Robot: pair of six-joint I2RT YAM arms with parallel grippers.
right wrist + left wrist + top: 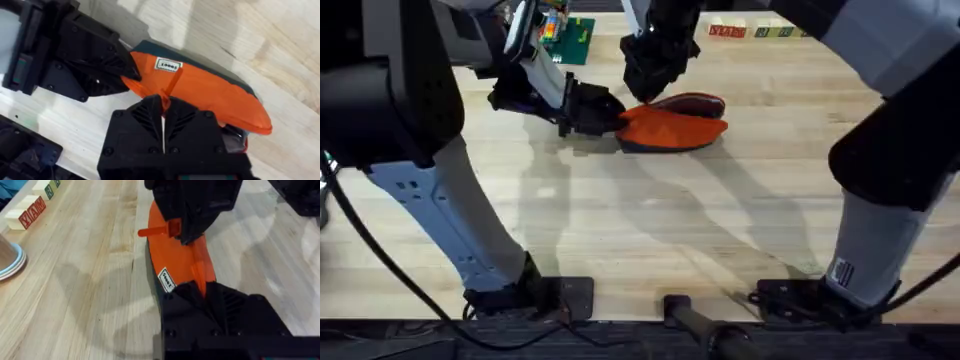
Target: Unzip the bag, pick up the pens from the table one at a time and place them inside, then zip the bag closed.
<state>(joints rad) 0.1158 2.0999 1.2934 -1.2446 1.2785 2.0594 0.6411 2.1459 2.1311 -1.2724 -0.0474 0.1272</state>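
Left pincer point(612, 118), seen from overhead, reaches in from the left and is clamped on the left end of the bag point(672, 130). The bag is held up over the tabletop point(640, 230), toward the far middle, its orange body toward the camera and a dark red strip along its far edge. Right pincer point(650, 88) hangs directly above the bag's far left part, its tips at the top edge of the fabric. Coloured blocks point(750, 31) sit along the far edge of the tabletop, well apart from the bag.

From the left wrist, the left pincer point(200, 291) has its black fingers together on the near end of the bag point(175, 260), with a small white label point(166, 279) just beside them. The right pincer point(186, 236) stands over the far part of the bag, closed on an orange zip pull point(159, 230) that sticks out sideways. Lettered blocks point(30, 211) and a stack of cups point(11, 260) lie off to one side.

From the right wrist, the right pincer point(162, 102) has its fingers shut tight on a thin orange strip rising from the bag point(210, 97). The left pincer point(131, 75) grips the bag's end, close to the white label point(167, 65). A dark navy strip runs along one edge of the bag.
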